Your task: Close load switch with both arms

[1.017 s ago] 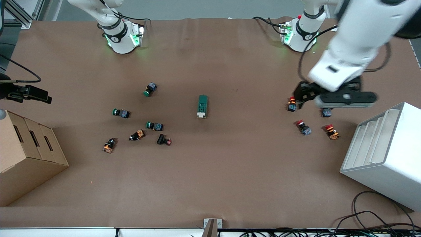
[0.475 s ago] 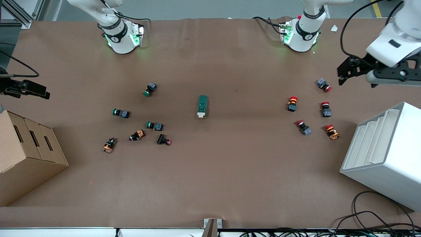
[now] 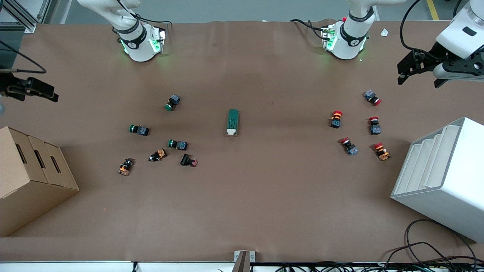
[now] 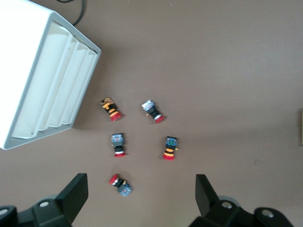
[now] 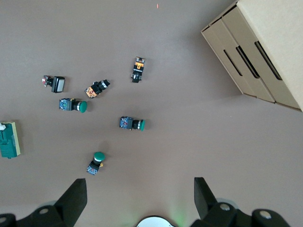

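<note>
Load switch (image 3: 233, 122) lying flat mid-surface, untouched, between the green push buttons (image 3: 155, 132) and the red push buttons (image 3: 359, 126); probably left central so both arms can reach. Left gripper (image 3: 419, 68) high over the surface near the white rack (image 3: 438, 177), fingers spread, holding nothing; right gripper (image 3: 28, 92) above the cardboard box (image 3: 34, 173), fingers likewise apart and empty. Finger spread clear only in the wrist views; switch seen at the right wrist view's edge.

Brown table (image 3: 264, 196) carries load switch (image 3: 233, 122), push buttons (image 3: 177, 144), boxes (image 3: 30, 177).
</note>
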{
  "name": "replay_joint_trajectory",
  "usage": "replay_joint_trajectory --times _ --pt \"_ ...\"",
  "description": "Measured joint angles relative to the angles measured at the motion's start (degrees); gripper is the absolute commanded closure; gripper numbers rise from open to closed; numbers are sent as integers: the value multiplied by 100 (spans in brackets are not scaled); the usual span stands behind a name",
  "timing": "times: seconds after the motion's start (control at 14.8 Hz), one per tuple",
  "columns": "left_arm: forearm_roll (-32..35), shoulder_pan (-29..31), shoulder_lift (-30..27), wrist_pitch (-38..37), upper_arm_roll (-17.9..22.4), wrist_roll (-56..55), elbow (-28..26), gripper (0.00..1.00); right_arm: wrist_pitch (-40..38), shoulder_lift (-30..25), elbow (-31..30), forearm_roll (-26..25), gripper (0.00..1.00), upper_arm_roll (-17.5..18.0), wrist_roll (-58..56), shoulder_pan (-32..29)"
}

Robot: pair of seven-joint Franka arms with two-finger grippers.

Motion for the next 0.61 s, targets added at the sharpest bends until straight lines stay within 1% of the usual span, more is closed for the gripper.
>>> replay_joint_trajectory --times 0.14,0.27,0.47,0.61 --pt "-83 0 2 -65 5 -5 -1 0 63 -196 -228 0 0 0 0 3" --pt "-99 1 4 -106 6 -13 -2 0 26 -263 -275 -2 0 1 13 10" --pt "-99 3 36 -115 12 -25 9 0 -303 -282 -80 -42 0 0 38 22" --pt "-98 13 121 -153 31 -25 119 0 -419 -293 48 -51 0 -12 44 20"
